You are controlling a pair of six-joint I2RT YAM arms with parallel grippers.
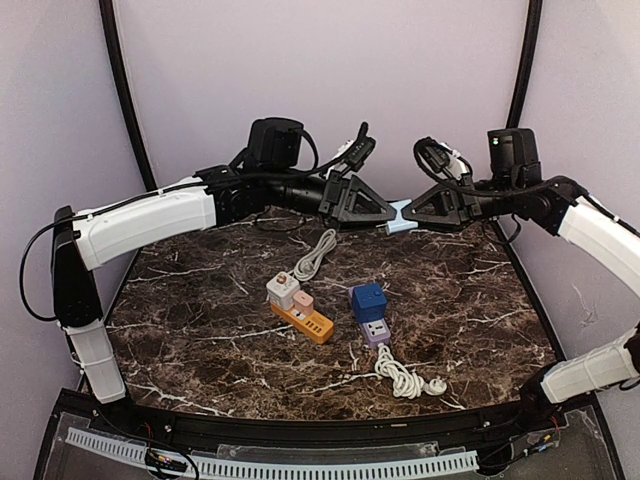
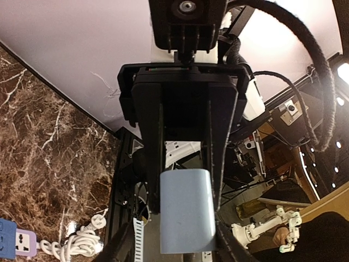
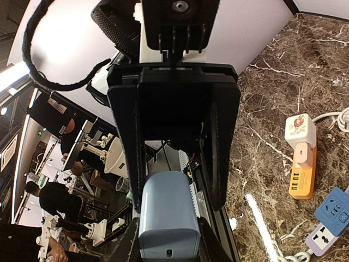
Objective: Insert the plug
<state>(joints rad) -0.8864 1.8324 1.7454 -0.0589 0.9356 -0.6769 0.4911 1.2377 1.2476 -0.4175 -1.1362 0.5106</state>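
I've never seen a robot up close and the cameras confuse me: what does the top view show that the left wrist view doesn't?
Only the top view: the left arm whole and most of the right arm, and the orange strip with a white adapter and a pink adapter. Only the left wrist view: a close look along the left claw, plus room clutter beyond the table. Both: the pale block between that claw's fingers, the purple strip, the coiled cable and the marble table.
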